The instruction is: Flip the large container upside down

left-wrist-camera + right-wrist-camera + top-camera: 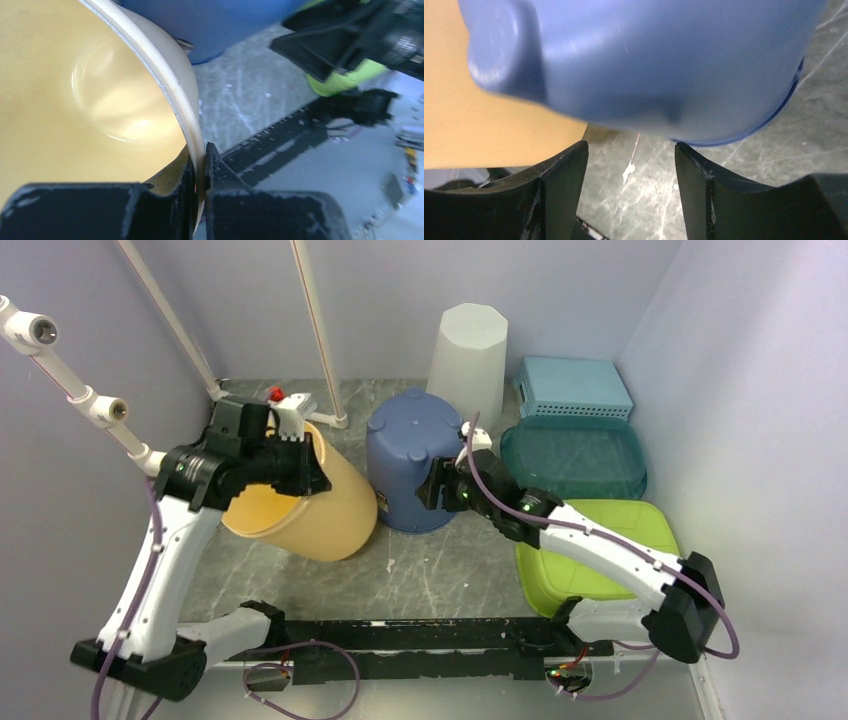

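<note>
The large container (325,515) is a tan bucket lying tilted on its side at the left, its mouth facing the near left. My left gripper (312,468) is shut on its rim. In the left wrist view the fingers (200,165) pinch the thin rim wall, with the container's inside (75,100) on the left. My right gripper (432,486) stands open at the near right side of a blue container (410,455) that stands upside down. The right wrist view has nothing between its gripper's (631,155) fingertips, with the blue container (649,65) just ahead and the tan container (474,120) at left.
An upturned white container (470,350) stands at the back. A light-blue basket (572,387), a teal lid (575,455) and a green lid (590,540) lie along the right wall. White pipes (320,330) lean at the back left. Walls close in on three sides.
</note>
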You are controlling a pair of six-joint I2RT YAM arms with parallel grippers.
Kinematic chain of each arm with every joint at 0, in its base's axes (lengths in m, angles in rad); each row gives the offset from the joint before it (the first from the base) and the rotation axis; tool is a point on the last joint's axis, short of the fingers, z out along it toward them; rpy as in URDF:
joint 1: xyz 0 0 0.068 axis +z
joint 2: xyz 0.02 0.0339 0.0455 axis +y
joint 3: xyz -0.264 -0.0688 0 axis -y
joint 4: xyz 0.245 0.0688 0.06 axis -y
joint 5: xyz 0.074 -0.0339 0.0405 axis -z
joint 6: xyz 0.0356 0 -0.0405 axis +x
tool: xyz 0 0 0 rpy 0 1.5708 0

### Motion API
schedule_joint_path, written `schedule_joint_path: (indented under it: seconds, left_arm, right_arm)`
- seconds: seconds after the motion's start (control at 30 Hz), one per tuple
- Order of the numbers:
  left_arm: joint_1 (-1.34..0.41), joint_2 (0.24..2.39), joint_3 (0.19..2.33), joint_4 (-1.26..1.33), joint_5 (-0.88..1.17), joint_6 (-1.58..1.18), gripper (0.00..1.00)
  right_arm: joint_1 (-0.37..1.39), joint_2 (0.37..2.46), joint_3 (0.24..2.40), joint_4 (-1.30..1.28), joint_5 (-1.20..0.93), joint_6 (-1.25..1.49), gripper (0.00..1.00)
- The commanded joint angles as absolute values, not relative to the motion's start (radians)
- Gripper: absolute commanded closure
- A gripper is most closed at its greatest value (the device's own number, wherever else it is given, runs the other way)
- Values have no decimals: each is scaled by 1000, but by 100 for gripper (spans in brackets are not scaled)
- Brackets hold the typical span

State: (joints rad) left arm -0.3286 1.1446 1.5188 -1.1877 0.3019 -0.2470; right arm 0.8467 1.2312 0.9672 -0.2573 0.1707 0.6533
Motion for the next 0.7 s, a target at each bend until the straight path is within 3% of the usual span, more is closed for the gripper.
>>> schedule_joint_path:
  seconds: [0.0, 0.23, 0.47, 0.67]
  left_arm:
    - [-331, 1046, 1480, -1119, 529, -319, 97]
    - [-331, 911, 1364, -991, 760, -470, 97]
    - [-332, 820, 1155, -645, 1049, -732, 97]
    - [-333, 734, 871, -220, 1025, -1017, 97]
  right_arm:
    - [845, 1062, 852, -211, 103, 701, 30]
    - [844, 758, 696, -313, 140, 780, 23]
    - [843, 617, 677, -421, 124, 843, 14]
    - [843, 470, 657, -445, 168, 879, 9]
